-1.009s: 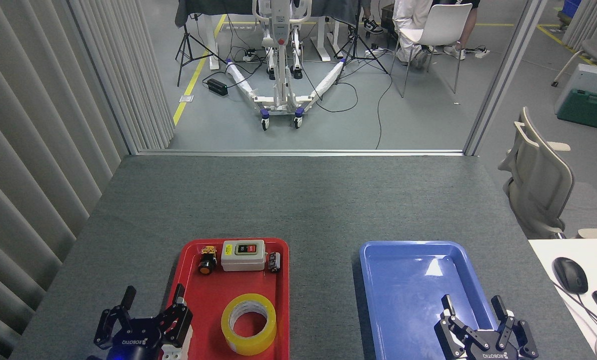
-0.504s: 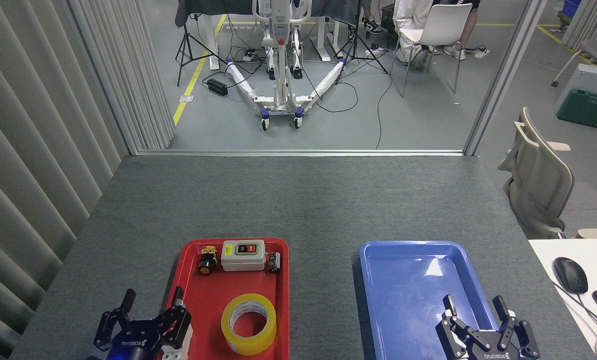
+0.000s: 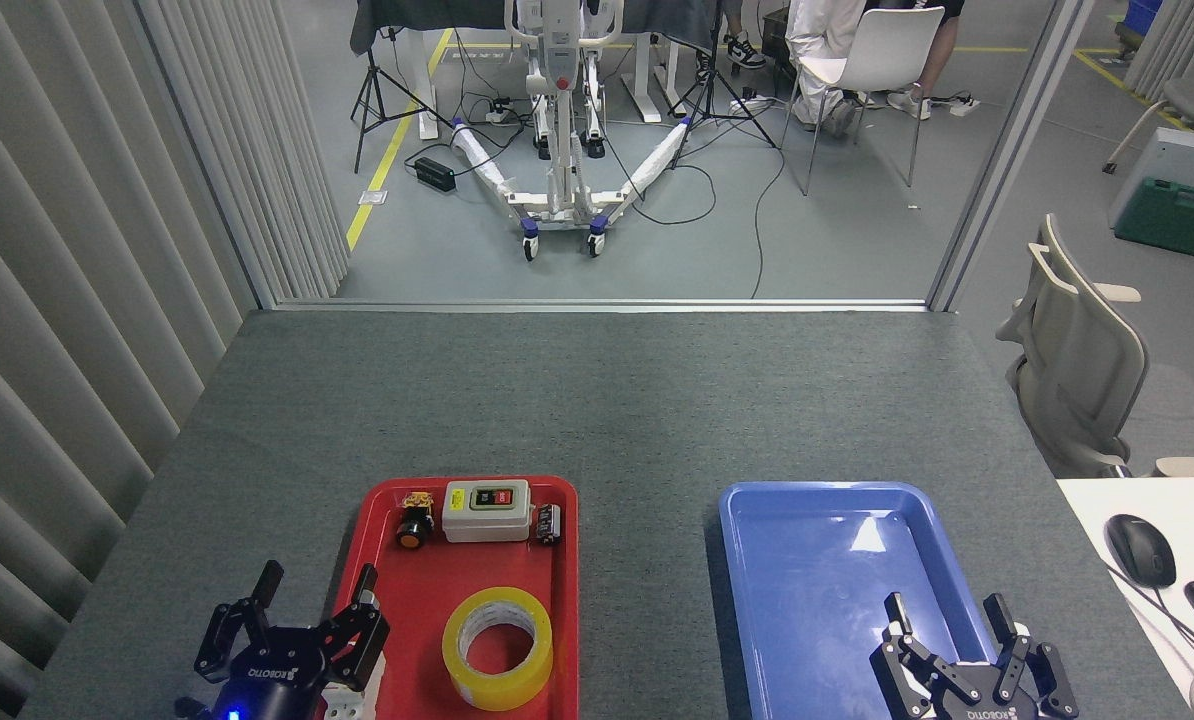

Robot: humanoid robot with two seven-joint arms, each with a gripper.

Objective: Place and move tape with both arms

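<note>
Tape [image 3: 497, 648] lies flat at the near end of the red tray [image 3: 427, 600], right of the spread left gripper [image 3: 302, 615]; the right gripper [image 3: 967, 640], also spread, hovers over the blue tray [image 3: 747, 560]. It looks light, stiff and slick-sided, so gripping across the rim through the core seems safest

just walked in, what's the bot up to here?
Nothing is gripped yet. The tape lies flat in the red tray, near its front. The left gripper hovers open at that tray's left edge; the right gripper, also open, hangs over the blue tray, which holds nothing.
</note>
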